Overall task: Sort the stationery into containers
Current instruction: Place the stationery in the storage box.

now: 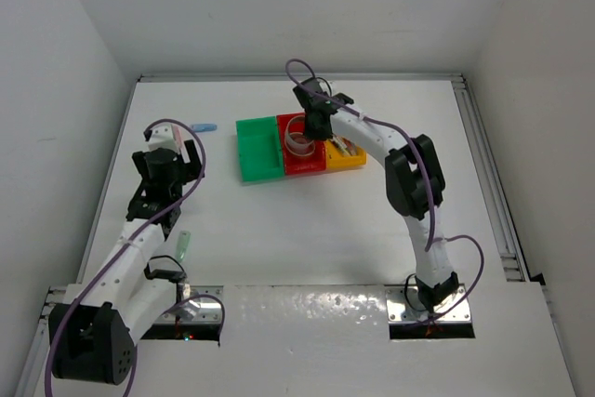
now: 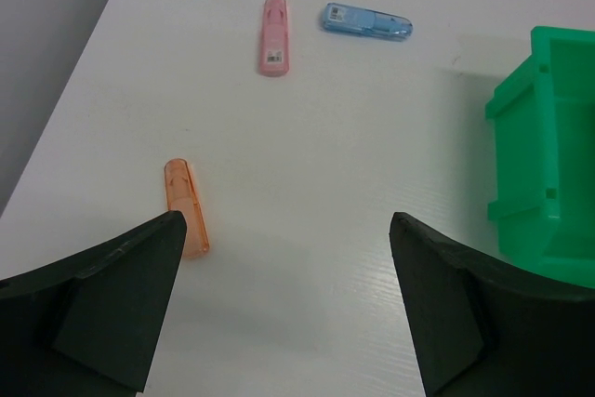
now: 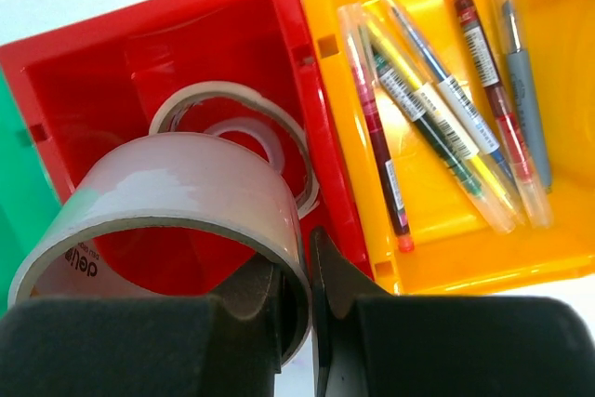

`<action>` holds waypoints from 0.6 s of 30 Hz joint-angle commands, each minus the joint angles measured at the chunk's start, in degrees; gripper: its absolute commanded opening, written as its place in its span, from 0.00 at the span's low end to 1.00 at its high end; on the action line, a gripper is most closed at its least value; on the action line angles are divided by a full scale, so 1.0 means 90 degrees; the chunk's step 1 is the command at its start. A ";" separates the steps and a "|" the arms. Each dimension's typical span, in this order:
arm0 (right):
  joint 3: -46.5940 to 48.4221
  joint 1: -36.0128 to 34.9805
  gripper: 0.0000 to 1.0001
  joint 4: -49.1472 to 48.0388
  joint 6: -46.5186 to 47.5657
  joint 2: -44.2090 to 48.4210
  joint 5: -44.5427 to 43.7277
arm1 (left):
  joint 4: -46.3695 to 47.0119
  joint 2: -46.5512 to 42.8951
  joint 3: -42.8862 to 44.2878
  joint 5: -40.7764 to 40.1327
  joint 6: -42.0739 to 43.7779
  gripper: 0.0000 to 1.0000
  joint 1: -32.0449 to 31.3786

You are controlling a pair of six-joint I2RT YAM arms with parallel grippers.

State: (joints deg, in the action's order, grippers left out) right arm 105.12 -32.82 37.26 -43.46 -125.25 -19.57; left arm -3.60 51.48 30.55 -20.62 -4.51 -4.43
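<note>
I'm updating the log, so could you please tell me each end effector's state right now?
Left end effector: open, holding nothing.
Right end effector: closed on a tape roll above the red bin.

Bright, even light from above; faint soft shadows on white tabletop (image 1: 307,230). Glossy sheen on tape roll (image 3: 177,183). Wrist views sharp; left pincer (image 2: 288,230) dark, slightly soft.
</note>
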 commanded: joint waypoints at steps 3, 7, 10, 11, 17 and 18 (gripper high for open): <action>0.0303 -0.0113 0.06 -0.0282 -0.0190 -0.0165 -0.0510 | 0.0282 -0.0144 0.0014 -0.0053 0.0091 0.90 0.0072; 0.0302 -0.0211 0.14 -0.0428 -0.0142 -0.0165 -0.0725 | 0.0495 -0.0144 -0.0005 -0.0043 0.0130 0.90 0.0072; 0.0361 -0.0289 0.29 -0.0448 -0.0063 -0.0214 -0.0833 | 0.0517 -0.0134 -0.0015 -0.0033 0.0130 0.90 0.0072; 0.0400 -0.0289 0.33 -0.0448 -0.0073 -0.0233 -0.0823 | 0.0526 -0.0125 -0.0015 -0.0023 0.0140 0.90 0.0072; 0.0410 -0.0318 0.43 -0.0458 0.0005 -0.0175 -0.0833 | 0.0585 -0.0095 -0.0025 0.0035 0.0169 0.90 0.0072; 0.0400 -0.0338 0.43 -0.0477 0.0063 -0.0127 -0.0843 | 0.0595 -0.0086 -0.0015 0.0035 0.0169 0.90 0.0072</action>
State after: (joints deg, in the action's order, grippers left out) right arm 106.34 -35.51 34.83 -43.64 -127.46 -25.43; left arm -1.19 51.24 30.41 -20.53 -3.53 -4.40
